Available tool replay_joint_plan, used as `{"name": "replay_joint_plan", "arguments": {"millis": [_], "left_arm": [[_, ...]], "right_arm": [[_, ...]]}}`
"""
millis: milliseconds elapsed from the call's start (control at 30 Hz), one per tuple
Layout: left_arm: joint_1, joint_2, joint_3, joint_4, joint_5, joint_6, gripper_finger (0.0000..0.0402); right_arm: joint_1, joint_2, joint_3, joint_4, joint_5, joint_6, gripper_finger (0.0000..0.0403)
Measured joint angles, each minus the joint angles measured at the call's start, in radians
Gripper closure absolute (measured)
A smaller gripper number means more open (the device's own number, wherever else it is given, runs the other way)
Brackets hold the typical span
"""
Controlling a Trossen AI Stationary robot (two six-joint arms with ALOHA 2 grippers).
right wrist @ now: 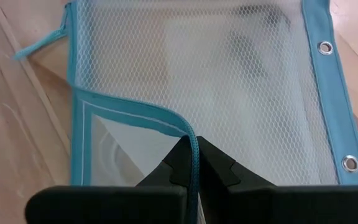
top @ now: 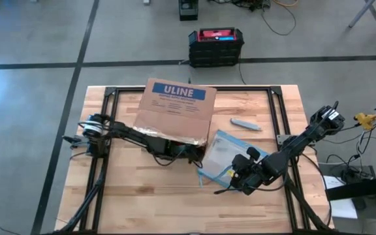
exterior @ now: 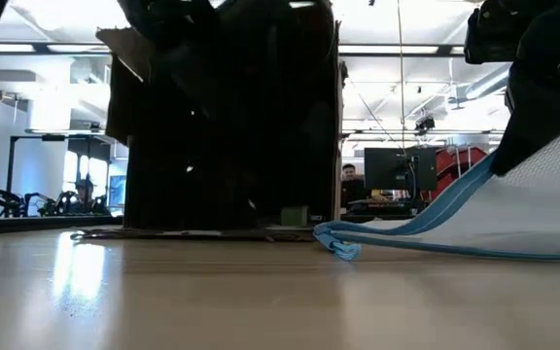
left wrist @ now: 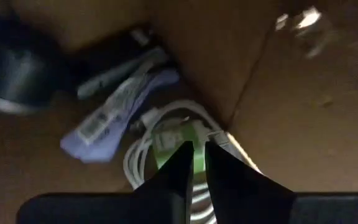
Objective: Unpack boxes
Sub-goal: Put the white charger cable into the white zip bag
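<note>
- Left hand [left wrist: 194, 163]: I see my left arm reaching from the tabletop's left edge into the open side of the cardboard box [top: 175, 111]. In the left wrist view the two dark fingers are close together, in front of a green-labelled item among a coil of white cable [left wrist: 160, 134].
- Cardboard box: brown corrugated, blue "ULINE" label on its upper face, lying on its side at the rear centre of the tabletop [top: 142, 196]. In the low view it is a dark upright mass [exterior: 227, 117] left of centre.
- Box contents, left wrist view: a pale lilac packet [left wrist: 114, 115] lies beside the white cable on the cardboard floor; a dark rounded object [left wrist: 14, 71] sits further in. I cannot tell what it is.
- Mesh pouch [right wrist: 210, 81]: clear with light blue edging and metal eyelets, flat on the tabletop just right of the box opening, one corner lifted.
- Right hand [right wrist: 192, 167]: fingers clamped together on the pouch's blue edge at its near corner; the arm comes in from the right side.
- Small grey object [top: 245, 124]: lies on the tabletop behind the pouch, apart from it.
- Black crate with red top [top: 216, 46]: on the floor beyond the tabletop's far edge.
</note>
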Motion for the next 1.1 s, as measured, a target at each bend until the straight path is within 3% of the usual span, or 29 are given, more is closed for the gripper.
{"name": "replay_joint_plan", "arguments": {"millis": [100,233,533,633,833,1100], "left_arm": [[0.005,-0.010,0.000,0.041,0.040,0.152,0.0377],[0.041,-0.010,-0.002,0.042,0.176,0.221,0.0370],[0.054,0.004,-0.004,0.059,0.178,0.618,0.0293],[0.058,0.011,-0.004,0.063,0.222,0.729,0.0265],[0.084,0.015,-0.011,0.062,0.254,0.791,0.0220],[0.151,0.041,-0.013,0.086,0.269,0.737,0.0186]], "right_arm": [[0.000,0.000,0.000,0.001,0.000,-0.008,0.0403],[0.001,0.000,0.000,0.003,-0.001,-0.008,0.0403],[0.002,0.000,0.000,0.021,-0.002,-0.008,0.0403],[0.002,0.000,0.000,0.024,-0.001,-0.007,0.0403],[0.002,0.000,0.000,0.030,-0.001,-0.007,0.0403],[0.002,0.000,0.000,0.051,0.000,-0.007,0.0403]]}}
